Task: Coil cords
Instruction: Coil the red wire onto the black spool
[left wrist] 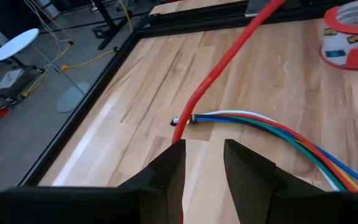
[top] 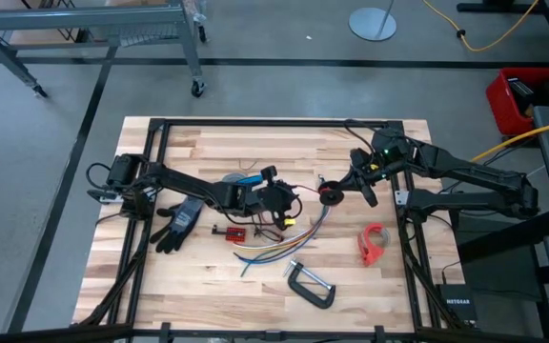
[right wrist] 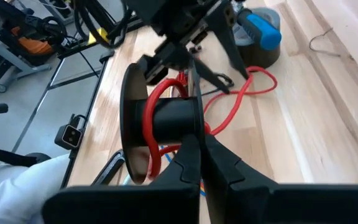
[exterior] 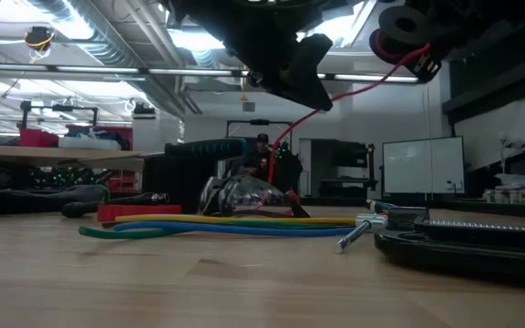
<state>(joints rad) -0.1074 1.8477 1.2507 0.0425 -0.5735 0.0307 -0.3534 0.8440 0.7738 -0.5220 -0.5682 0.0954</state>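
The right end effector [right wrist: 201, 149], pinched tight on the spool [right wrist: 160, 118], holds it above the surface; the left end effector [left wrist: 202, 163], part-open, straddles the red cord [left wrist: 229, 53] beside the bundle [left wrist: 272, 127]. Light and limp, the cord likely needs gripping close to the spool.

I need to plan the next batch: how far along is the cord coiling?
Done: about one loose turn of thin red cord sits on the black plastic spool. In hand: the right gripper, shut, holds the spool off the table; the left gripper guides the cord. Left: loose red cord and the multicoloured strand bundle lying uncoiled.
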